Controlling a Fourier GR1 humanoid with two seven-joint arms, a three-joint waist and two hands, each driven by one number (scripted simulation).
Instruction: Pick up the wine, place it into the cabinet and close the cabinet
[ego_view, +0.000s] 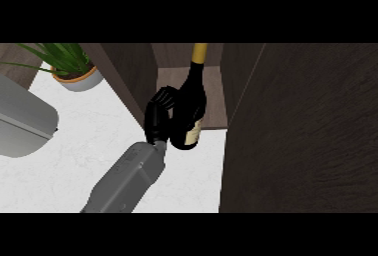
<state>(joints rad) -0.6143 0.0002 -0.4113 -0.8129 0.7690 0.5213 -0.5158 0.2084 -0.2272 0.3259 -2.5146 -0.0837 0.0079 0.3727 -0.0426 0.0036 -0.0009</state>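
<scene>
Nearest, a grey forearm (125, 182) comes up from the lower edge over the white marble counter (59, 175), angled toward the cabinet. Which arm it is can't be told from this view w/ certainty; it enters left of centre, so likely the left hand (157, 117). Hand is black, fingers curled round the left side of the wine bottle (189, 112), gripping its dark body approx mid-height. Bottle is held nearly upright, tilted slightly, cream label low near its base, yellow foil neck pointing up and away. Its base hangs just past the front edge of the cabinet shelf (214, 97); upper part sits inside the open cabinet (188, 55). Dark wood door (303, 130) fills the right side. Far left: grey appliance (22, 120), then a potted plant (70, 67) at the back.
</scene>
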